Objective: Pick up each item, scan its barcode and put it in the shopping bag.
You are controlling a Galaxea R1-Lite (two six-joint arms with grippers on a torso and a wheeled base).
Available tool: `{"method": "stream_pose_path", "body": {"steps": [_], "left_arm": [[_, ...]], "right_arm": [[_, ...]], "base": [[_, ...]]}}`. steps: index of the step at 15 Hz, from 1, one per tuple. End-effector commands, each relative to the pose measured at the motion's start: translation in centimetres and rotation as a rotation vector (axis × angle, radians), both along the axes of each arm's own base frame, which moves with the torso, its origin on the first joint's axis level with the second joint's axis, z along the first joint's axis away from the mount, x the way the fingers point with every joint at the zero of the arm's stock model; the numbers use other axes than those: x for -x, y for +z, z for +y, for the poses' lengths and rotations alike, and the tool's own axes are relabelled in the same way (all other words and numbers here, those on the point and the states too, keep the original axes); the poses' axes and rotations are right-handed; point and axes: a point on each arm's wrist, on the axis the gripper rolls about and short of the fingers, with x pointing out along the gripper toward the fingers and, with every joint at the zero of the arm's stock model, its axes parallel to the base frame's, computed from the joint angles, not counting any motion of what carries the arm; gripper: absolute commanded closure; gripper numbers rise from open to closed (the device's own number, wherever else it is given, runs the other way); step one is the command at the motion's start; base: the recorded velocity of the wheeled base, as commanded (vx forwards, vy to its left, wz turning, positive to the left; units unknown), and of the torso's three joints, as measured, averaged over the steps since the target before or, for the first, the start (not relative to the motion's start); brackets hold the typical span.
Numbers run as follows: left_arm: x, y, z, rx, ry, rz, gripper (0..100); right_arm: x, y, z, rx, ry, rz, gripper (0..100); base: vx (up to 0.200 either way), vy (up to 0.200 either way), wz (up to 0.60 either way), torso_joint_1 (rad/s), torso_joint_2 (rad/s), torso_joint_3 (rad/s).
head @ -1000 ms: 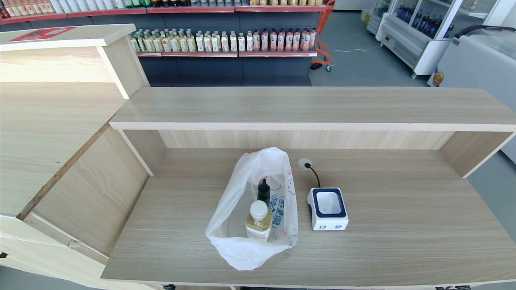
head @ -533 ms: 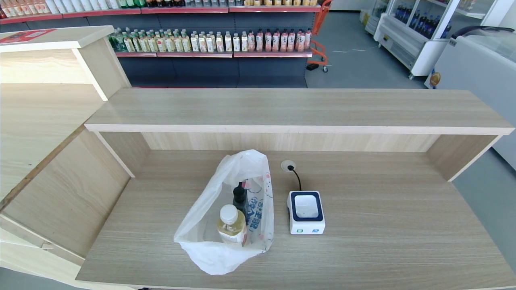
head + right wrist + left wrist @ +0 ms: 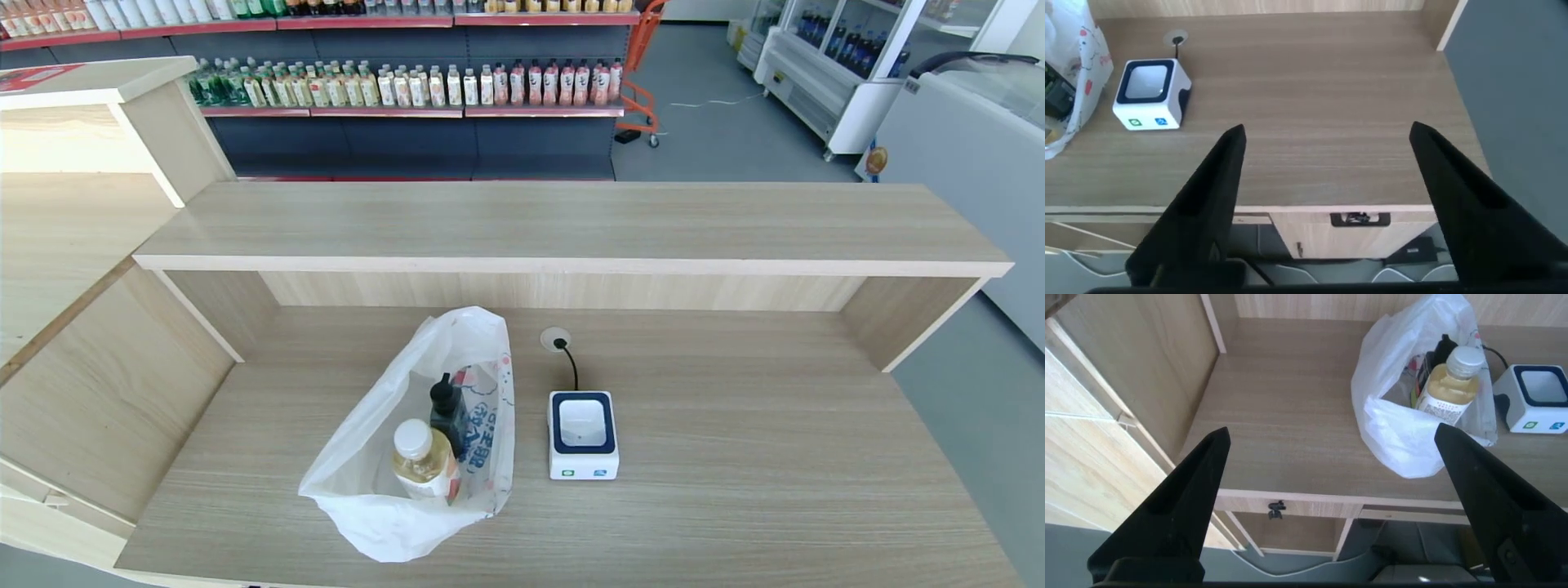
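Note:
A white plastic shopping bag [image 3: 367, 523] stands open on the wooden counter [image 3: 735, 490]. Inside it are a pale yellow bottle with a white cap [image 3: 420, 469] and a dark bottle [image 3: 447, 412] behind it. Just right of the bag sits the white barcode scanner [image 3: 582, 434] with its blue-framed window facing up. My left gripper [image 3: 1333, 437] hangs open over the counter's front edge, with the bag [image 3: 1400, 437] and the yellow bottle [image 3: 1449, 384] off to one side. My right gripper [image 3: 1329, 131] is open above the bare counter, apart from the scanner [image 3: 1150, 94].
A raised ledge [image 3: 571, 220] runs along the counter's back, and wooden side walls [image 3: 106, 392] close both ends. The scanner's cable goes into a grommet [image 3: 555, 336]. Free counter surface lies right of the scanner. Shelves of drinks [image 3: 408, 86] and freezers stand behind.
The whole head picture has slid left, so the camera has moved. The bag, bottles and scanner keep their places on the counter.

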Motion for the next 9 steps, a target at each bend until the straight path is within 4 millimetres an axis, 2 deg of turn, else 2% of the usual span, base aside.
{"method": "stream_pose_path", "body": {"steps": [1,9], "left_arm": [[0.0,0.0,0.0,0.0,0.0,0.0,0],[0.0,0.0,0.0,0.003,-0.002,0.0,0]], "right_arm": [[-0.03,0.01,0.01,0.0,0.001,0.004,100],[-0.03,-0.01,0.0,-0.005,0.0,0.005,100]], "base": [[0.0,0.0,0.0,0.0,0.0,0.0],[0.0,0.0,0.0,0.0,0.0,0.0]]}}
